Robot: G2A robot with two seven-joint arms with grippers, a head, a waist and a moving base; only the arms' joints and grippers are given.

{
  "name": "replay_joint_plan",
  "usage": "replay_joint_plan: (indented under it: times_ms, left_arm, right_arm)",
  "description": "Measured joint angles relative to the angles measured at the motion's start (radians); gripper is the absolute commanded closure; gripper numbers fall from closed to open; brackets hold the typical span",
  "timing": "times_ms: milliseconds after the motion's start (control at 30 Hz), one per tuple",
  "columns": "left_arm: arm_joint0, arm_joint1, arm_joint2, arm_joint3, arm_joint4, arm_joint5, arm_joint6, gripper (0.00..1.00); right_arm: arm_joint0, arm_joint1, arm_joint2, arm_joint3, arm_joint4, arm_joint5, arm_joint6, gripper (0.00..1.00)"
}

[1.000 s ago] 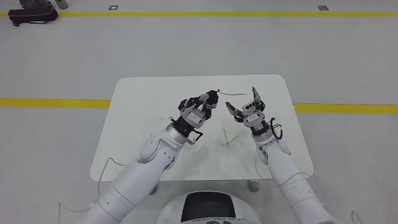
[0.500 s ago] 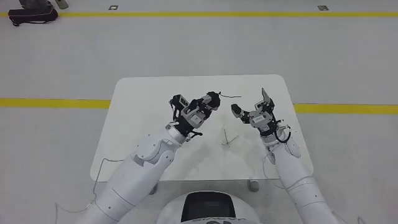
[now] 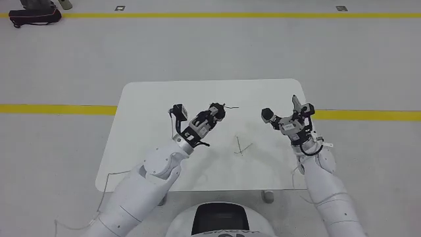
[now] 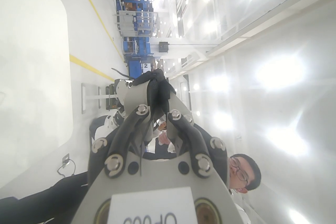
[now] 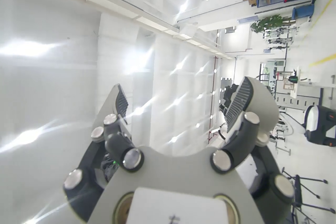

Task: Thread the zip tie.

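Here, the white table is the work surface. Left gripper, above the table's centre, is clamped on a black zip tie, whose thin tail points right toward the other arm. Right gripper, poised near the table's right edge, stands with fingers spread wide and nothing between them. Two thin loose ties lie crossed on the tabletop, nearer than and between the grippers.

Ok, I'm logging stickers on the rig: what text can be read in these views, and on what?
Left gripper base label: upside down, cut by the picture's edge, unreadable.
Right gripper base tag: cut by the picture's edge, unreadable.
Background signs: too small to read.
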Motion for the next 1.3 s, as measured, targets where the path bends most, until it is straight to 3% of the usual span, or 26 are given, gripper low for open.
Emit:
replay_joint_plan:
  times_ms: [233,367,467,1300]
  left_arm:
    - [0.005,-0.002,0.0,-0.005,-0.022,0.003,0.001,1.0]
    - [0.02,-0.009,-0.026,-0.003,-0.216,0.008,-0.019,1.0]
    - [0.031,-0.01,-0.041,-0.002,-0.31,0.005,-0.049,1.0]
    - [0.031,-0.01,-0.042,-0.002,-0.31,0.005,-0.05,1.0]
  right_arm:
    - [0.0,0.0,0.0,0.0,0.0,0.0,0.0,0.0]
    - [0.0,0.0,0.0,0.0,0.0,0.0,0.0,0.0]
    - [0.0,0.0,0.0,0.0,0.0,0.0,0.0,0.0]
    - [0.0,0.0,0.0,0.0,0.0,0.0,0.0,0.0]
